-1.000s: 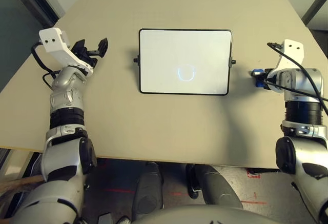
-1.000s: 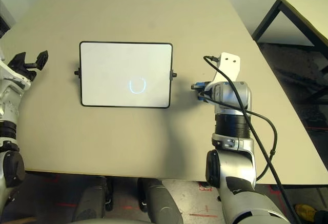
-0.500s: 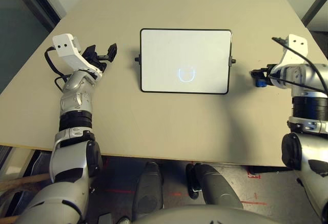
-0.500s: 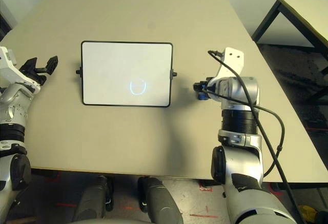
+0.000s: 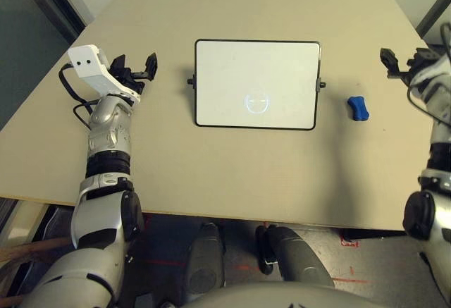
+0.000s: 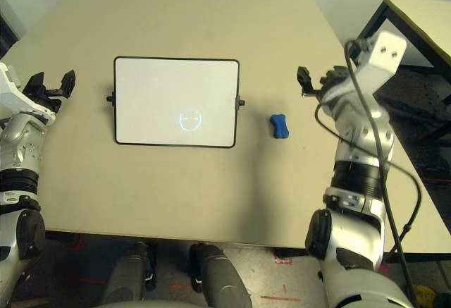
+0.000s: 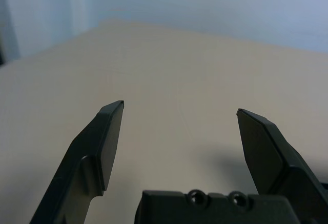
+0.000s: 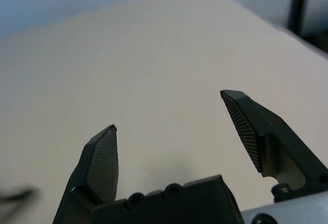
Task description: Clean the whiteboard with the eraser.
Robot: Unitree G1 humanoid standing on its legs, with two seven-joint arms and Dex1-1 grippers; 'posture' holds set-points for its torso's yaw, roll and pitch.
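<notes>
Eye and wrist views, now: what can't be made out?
- Board's underside: faces the table in both eye views.
- Eraser's underside: face down, both eye views.
- Right upper arm: cut off by the left eye view's edge.
- Left upper arm: cut off by the right eye view's edge.

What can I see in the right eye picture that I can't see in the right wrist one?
Only right eye: the whiteboard, the blue eraser and the left pincer.

Only right wrist: the ridged inner pads of the right pincer.

Both: the tabletop and the right pincer, open and empty.
</notes>
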